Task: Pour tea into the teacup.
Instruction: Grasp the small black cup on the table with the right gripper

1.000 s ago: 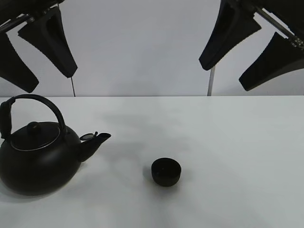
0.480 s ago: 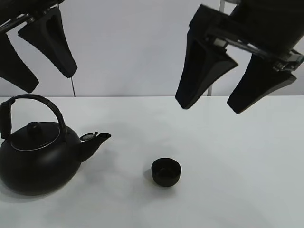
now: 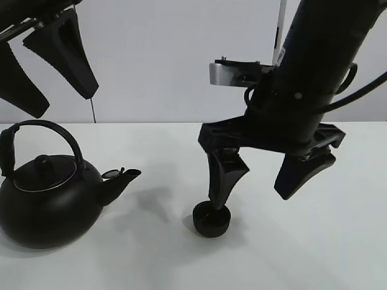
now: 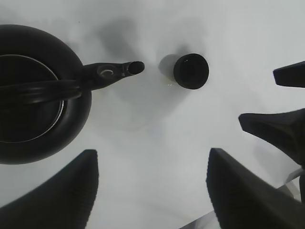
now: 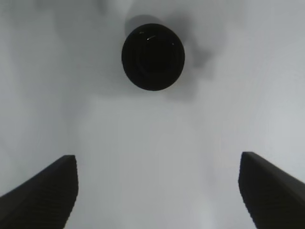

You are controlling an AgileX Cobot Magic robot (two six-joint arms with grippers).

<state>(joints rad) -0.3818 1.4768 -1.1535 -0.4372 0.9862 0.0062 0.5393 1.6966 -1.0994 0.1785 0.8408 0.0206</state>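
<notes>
The small matte black teacup (image 3: pixel 211 220) stands on the white table, right of the big black kettle (image 3: pixel 48 205), whose spout (image 3: pixel 121 178) points toward it. My right gripper (image 3: pixel 250 200) is open and empty, low over the table just behind and right of the teacup; both fingers are still short of the cup. In the right wrist view the teacup (image 5: pixel 153 56) lies ahead of the open gripper (image 5: pixel 157 157). My left gripper (image 3: pixel 65 103) is open and empty, high above the kettle. The left wrist view shows the kettle (image 4: pixel 33 95), the teacup (image 4: pixel 190 71) and its gripper (image 4: pixel 151 155). No tea stream shows.
The white table (image 3: pixel 338 241) runs across the whole view, with a pale wall behind it. The fingers of my right gripper (image 4: pixel 281 129) reach into the left wrist view beside the teacup.
My right arm has come down from the upper right toward the teacup, gripper still open. The left arm, kettle and teacup have not moved.
</notes>
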